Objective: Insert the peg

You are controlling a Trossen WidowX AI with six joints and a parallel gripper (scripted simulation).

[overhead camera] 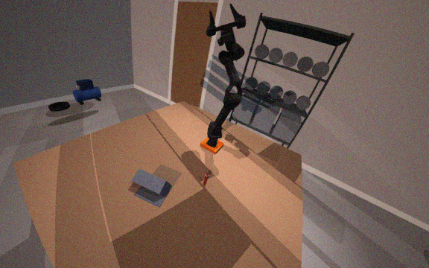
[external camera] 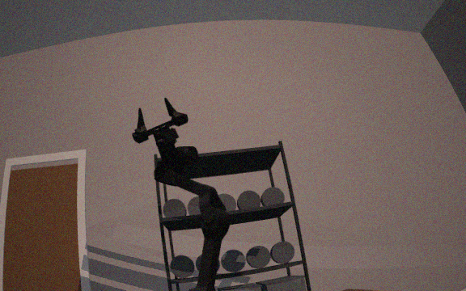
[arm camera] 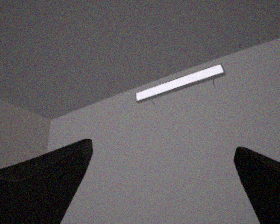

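A small red peg (overhead camera: 205,179) stands upright on the table in the top view, in front of the arm's base. The grey-blue sloped panel (overhead camera: 150,182) sits on the table left of the peg; its hole cannot be made out. My gripper (overhead camera: 220,9) (external camera: 152,103) (arm camera: 163,150) is open and empty, raised high above the base with its fingers pointing up, far from the peg and the panel. The wrist view shows only the two dark fingers against wall and ceiling, with neither peg nor panel.
The arm's orange base plate (overhead camera: 211,146) is on the wooden table (overhead camera: 77,167), behind the peg. A rack (overhead camera: 307,31) (external camera: 237,162) with round weights stands behind the arm. A blue machine (overhead camera: 87,94) is on the floor at the far left. A ceiling lamp (arm camera: 180,83) shows in the wrist view.
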